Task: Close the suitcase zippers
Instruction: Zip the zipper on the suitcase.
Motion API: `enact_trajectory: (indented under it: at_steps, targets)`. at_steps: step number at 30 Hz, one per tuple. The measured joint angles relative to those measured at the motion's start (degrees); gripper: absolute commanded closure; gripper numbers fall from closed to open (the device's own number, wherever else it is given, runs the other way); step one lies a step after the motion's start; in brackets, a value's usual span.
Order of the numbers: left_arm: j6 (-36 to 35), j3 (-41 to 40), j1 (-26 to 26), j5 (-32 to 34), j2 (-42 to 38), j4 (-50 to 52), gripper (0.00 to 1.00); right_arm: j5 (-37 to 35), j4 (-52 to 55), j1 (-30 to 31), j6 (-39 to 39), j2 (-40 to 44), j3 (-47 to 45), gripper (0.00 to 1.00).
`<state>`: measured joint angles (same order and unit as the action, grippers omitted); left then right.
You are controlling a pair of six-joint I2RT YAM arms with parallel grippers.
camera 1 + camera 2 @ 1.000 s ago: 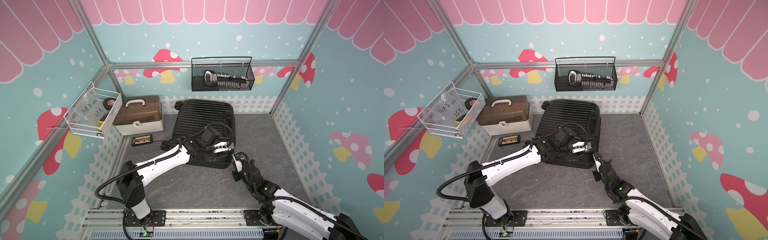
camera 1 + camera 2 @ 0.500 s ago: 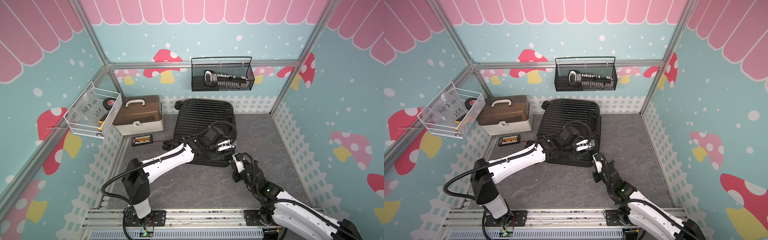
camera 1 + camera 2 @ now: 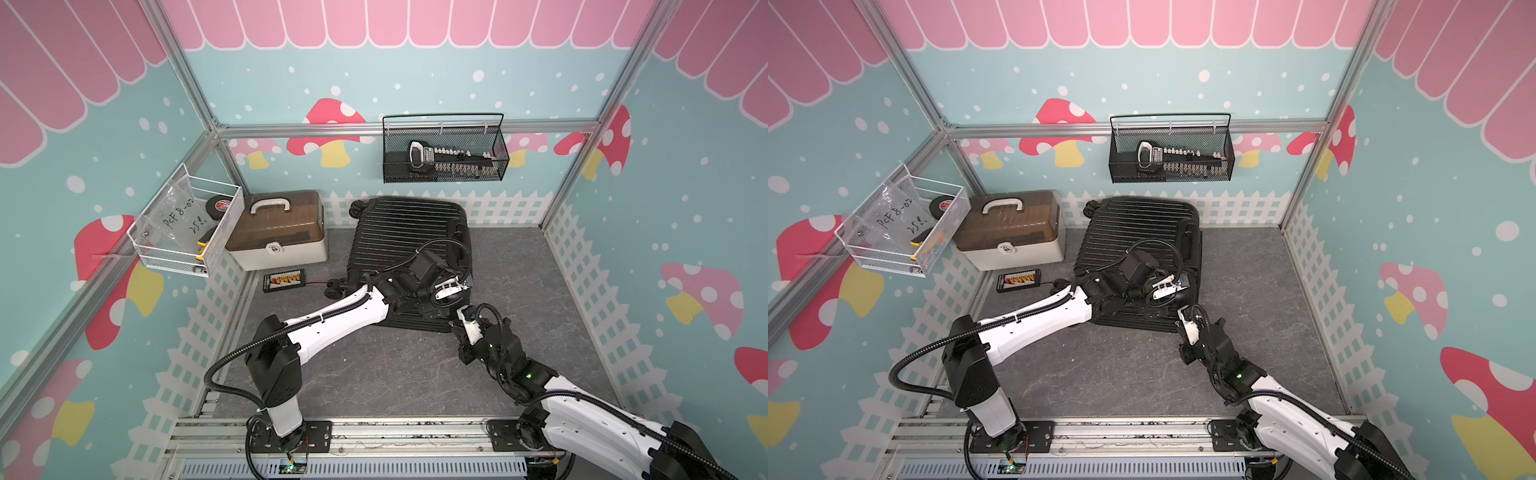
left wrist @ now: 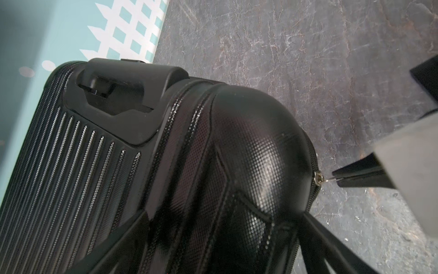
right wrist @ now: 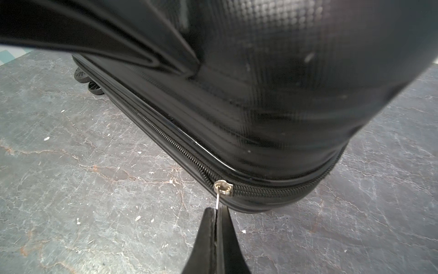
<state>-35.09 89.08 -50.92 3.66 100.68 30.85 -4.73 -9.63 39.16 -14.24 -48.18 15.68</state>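
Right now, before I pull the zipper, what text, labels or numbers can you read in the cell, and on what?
"PCF 8-02", handwritten on the clear bag in the white wire basket; last digit uncertain.
"25" plus an unclear mark, line below on that bag.
Tape roll logo: too small to read.
Label on the tool in the black mesh basket: too small.
Suitcase: no text visible.

Suitcase [image 3: 399,232]: lies flat on the grey floor [image 3: 540,291], ribbed black shell up, shells shut together, caster wheels [image 5: 87,80] at one end. Zipper track [image 5: 166,140]: runs along the seam. Silver slider [image 5: 223,187]: sits near the rounded corner away from the wheels, thin pull [image 5: 217,201] sticking straight out.
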Motion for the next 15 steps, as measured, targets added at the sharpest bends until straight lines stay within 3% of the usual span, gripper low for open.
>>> enact_trajectory:
  at_steps: [9, 12, 15]
  targets:
    - [17.90, 0.35, 4.72, -0.15, -10.69, -2.03, 0.05, -1.57, -0.15, 0.68, -0.66, -0.81, 0.00, 1.00]
    - [24.90, 0.55, 9.27, 1.88, -15.72, -1.90, 0.12, -1.70, -0.50, 0.70, -0.68, -1.31, 0.00, 1.00]
    - [31.71, -0.20, 16.31, 3.32, -19.52, -1.33, 0.27, -1.70, -0.72, 0.70, -0.66, -1.68, 0.00, 1.00]
